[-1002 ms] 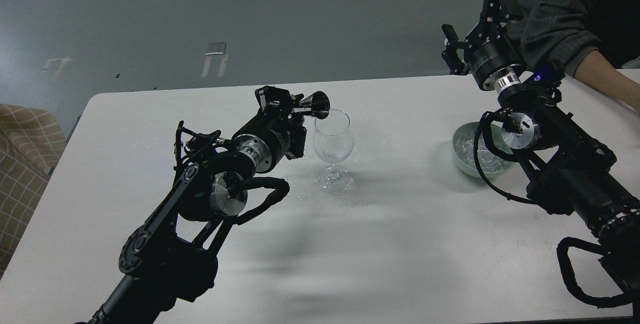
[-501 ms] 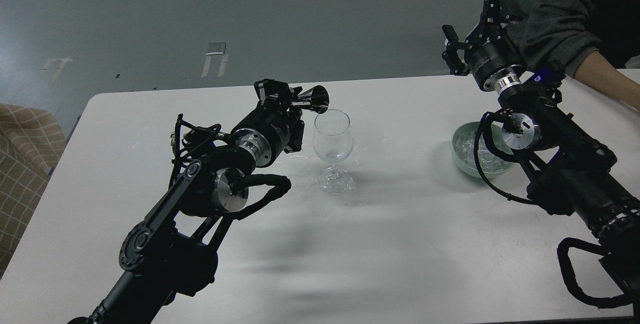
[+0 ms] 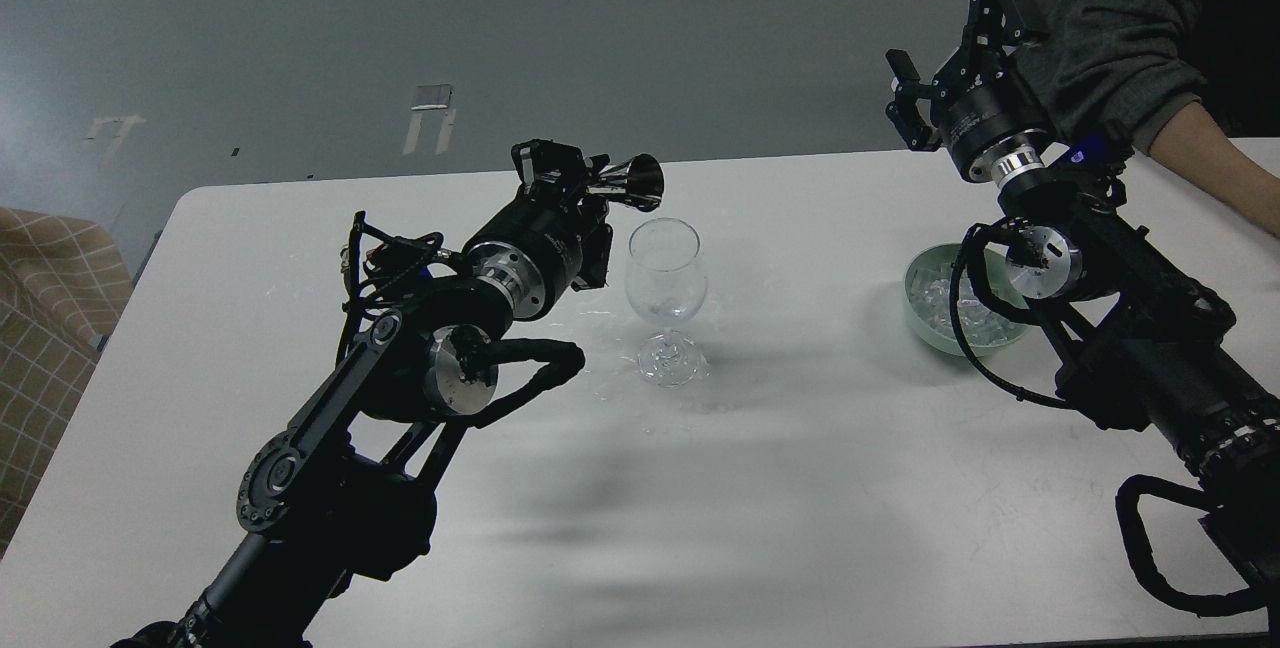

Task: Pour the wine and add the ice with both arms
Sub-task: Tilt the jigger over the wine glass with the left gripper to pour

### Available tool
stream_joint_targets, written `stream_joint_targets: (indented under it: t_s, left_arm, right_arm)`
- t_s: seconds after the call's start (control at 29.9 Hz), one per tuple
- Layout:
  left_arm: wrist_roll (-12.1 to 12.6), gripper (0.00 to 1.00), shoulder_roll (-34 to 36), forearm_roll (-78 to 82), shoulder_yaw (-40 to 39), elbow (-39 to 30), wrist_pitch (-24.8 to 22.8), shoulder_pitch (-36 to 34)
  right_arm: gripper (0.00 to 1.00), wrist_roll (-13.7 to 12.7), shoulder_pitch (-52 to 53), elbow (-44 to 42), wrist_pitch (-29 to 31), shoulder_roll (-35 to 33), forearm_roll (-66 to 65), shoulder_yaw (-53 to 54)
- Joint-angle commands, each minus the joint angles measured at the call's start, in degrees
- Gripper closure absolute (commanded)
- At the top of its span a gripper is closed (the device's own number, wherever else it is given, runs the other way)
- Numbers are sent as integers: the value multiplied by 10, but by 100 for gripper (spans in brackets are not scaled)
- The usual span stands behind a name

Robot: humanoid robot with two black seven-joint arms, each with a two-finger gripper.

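While gripped in the left gripper (image 3: 590, 186), tilted metal jigger (image 3: 632, 181) just above and left of wine glass (image 3: 665, 273) on desk (image 3: 800, 448). Wine apparently poured: hint of clear liquid low in bowl, hard to confirm. Ice (image 3: 950, 303) all in green bowl (image 3: 925, 320), none added. Right gripper (image 3: 940, 58) raised, spread wide, empty. No readable labels or writing.

1 head view looks forward and down, fairly close, over the white table (image 3: 800, 488).
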Motion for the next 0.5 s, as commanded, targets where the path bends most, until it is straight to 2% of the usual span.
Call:
stream_joint_targets:
  t_s: [0.0, 0.47]
  left_arm:
    - [0, 100, 5, 14, 3, 0, -5, -1]
    - [0, 100, 24, 42, 7, -11, -10, 1]
  right_arm:
    - [0, 0, 0, 0, 0, 0, 0, 0]
    - [0, 0, 0, 0, 0, 0, 0, 0]
